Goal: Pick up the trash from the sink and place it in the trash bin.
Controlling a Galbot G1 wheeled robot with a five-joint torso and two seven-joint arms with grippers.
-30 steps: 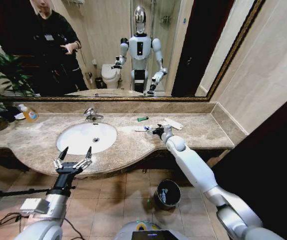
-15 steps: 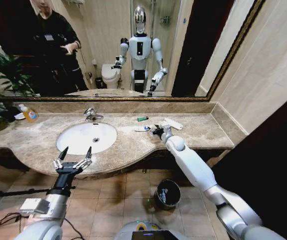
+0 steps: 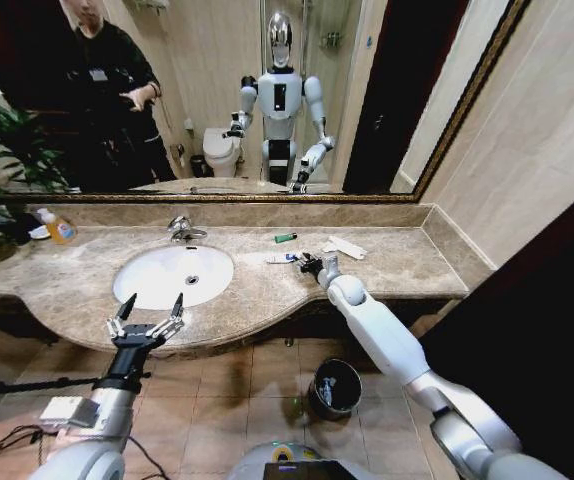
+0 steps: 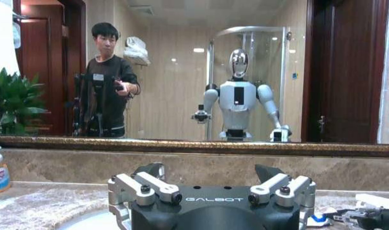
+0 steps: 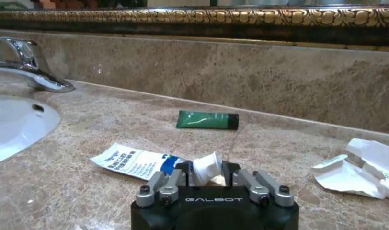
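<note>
Trash lies on the marble surface (image 3: 387, 262) to the right of the sink (image 3: 174, 274), not in the basin: a white tube (image 5: 140, 162) with a blue end, a small green tube (image 5: 207, 120) nearer the back wall, and an opened white packet (image 5: 364, 170) further right. The right gripper (image 5: 211, 175) is just above the surface, its fingers closing on a small white piece at the tube's blue end. These items look light, thin and soft, likely to buckle or slip, so a pinch across the flat body seems safest. The left gripper (image 3: 147, 315) hovers at the front edge of the surface below the sink, fingers spread apart. The trash bin (image 3: 337, 387) stands on the floor below.
</note>
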